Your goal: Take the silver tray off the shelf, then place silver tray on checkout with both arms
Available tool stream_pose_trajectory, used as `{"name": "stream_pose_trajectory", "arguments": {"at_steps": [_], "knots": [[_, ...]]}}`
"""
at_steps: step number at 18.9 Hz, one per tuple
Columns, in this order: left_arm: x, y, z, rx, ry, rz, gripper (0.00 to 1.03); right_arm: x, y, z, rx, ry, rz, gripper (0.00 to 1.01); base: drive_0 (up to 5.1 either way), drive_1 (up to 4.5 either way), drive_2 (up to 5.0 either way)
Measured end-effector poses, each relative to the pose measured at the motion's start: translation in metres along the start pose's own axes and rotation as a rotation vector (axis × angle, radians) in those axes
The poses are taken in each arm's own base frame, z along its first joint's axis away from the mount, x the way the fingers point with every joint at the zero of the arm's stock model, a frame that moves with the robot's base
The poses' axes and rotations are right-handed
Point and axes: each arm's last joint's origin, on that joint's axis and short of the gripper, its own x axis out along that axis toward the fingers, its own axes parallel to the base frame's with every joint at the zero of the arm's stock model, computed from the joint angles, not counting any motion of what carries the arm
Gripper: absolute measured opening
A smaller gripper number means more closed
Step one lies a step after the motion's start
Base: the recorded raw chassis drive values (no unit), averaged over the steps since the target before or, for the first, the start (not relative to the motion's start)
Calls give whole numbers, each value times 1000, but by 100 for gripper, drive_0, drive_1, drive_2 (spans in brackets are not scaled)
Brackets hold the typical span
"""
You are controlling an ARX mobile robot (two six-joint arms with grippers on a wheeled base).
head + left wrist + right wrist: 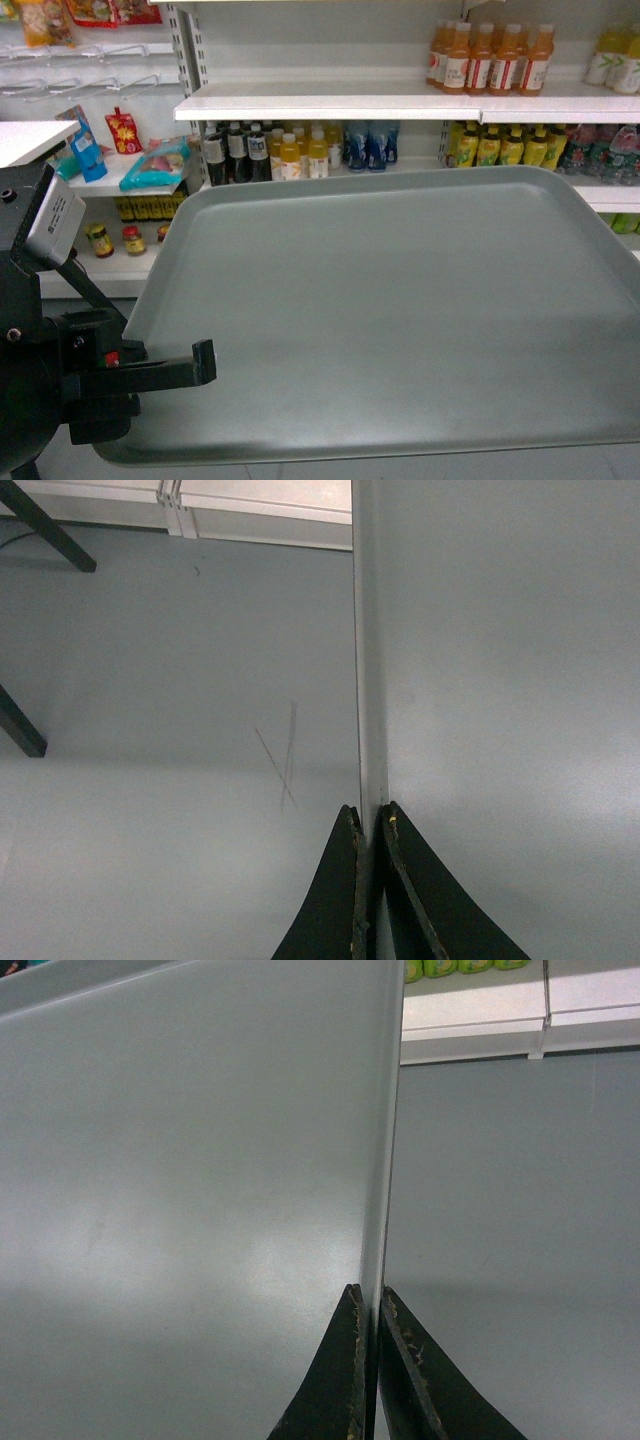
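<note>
Held in the air in front of the shelf [330,100], the silver tray [400,310] looks stiff, light and slick, so both the left end effector [370,825] at 9 o'clock and the right end effector [368,1305] at 3 o'clock sensibly pinch its thin rim.
</note>
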Motion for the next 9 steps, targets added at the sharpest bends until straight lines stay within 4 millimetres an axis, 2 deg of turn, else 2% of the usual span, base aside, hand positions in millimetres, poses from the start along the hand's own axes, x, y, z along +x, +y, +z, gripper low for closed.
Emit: {"name": "stream_pose_trajectory", "arguments": {"at_steps": [9], "knots": [[0, 0, 0, 0, 1, 0, 3, 0, 0, 0, 0, 1, -1, 3, 11, -392, 414]]}}
